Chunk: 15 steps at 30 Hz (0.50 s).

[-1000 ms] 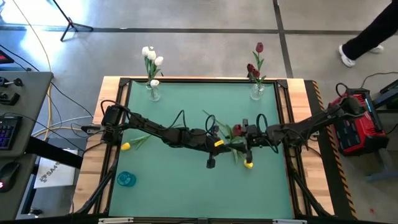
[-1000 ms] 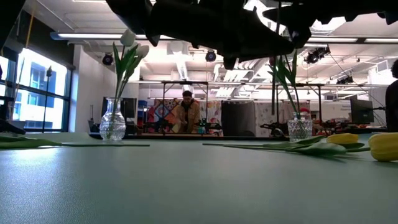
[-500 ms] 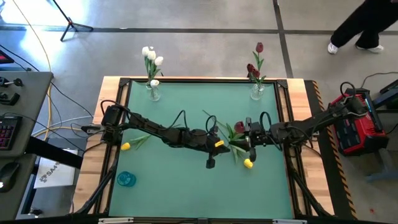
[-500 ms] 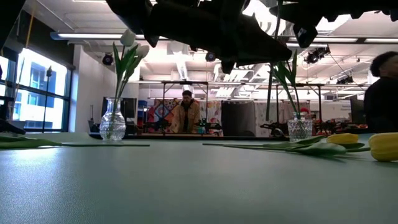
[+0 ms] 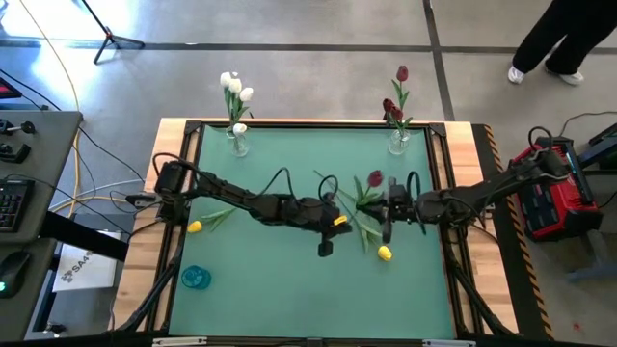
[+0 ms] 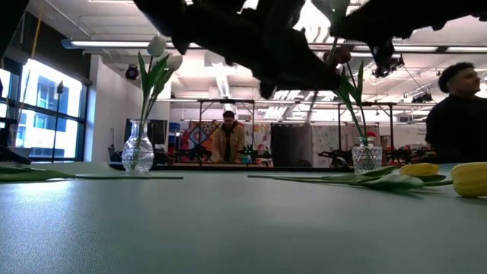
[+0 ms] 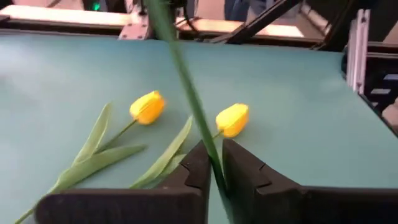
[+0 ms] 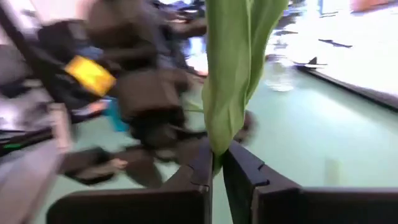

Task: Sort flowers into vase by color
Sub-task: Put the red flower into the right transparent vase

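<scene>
Partly sorted: white tulips (image 5: pixel 234 89) and red ones (image 5: pixel 396 104) already in vases; three yellows (image 5: pixel 385 253) on the mat. Both grippers (left (image 7: pixel 211 163), right (image 5: pixel 387 206)) pinched on a raised red tulip (image 5: pixel 374 179) mid-table.

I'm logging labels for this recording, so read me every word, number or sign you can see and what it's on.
No text can be read with confidence.
White sheet beside the table: dark print, too small to read.
Red case on the floor: any label is too small to read.
Keyboard: key legends are too small to read.
Dark red tulip and green mat: no print shows.
</scene>
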### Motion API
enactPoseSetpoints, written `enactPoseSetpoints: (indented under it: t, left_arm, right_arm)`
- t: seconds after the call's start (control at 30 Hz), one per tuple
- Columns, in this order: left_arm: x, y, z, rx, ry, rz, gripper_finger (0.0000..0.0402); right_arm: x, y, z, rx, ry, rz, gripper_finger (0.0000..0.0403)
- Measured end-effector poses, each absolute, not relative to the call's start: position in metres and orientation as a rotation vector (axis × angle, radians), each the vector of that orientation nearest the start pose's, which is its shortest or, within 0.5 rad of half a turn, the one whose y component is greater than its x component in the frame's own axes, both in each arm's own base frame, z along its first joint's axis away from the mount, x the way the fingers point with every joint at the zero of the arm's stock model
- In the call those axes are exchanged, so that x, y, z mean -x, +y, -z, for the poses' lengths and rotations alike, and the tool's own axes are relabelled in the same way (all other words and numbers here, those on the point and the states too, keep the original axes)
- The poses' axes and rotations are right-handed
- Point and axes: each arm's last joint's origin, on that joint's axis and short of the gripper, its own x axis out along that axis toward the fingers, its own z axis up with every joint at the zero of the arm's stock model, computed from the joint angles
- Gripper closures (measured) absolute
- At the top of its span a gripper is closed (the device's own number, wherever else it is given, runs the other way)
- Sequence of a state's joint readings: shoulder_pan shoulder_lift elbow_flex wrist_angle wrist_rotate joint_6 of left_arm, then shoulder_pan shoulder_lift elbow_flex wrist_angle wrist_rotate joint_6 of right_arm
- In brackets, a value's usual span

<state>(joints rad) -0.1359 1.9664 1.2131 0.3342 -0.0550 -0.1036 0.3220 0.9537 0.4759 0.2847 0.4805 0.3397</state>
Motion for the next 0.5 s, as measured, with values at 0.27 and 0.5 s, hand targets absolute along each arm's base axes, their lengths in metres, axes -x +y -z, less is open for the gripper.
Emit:
enactPoseSetpoints:
  t: [0.27,0.5]
  left_arm:
    - [-0.404,-0.045,-0.196,-0.055,0.615,-0.143,0.0339]
    - [-0.401,-0.039,-0.207,-0.083,0.600,0.051,0.0339]
  right_arm:
    - [-0.172,0.036,-0.235,-0.226,0.243,0.497,0.0400]
    - [-0.131,0.017,-0.236,-0.261,0.198,0.809,0.0401]
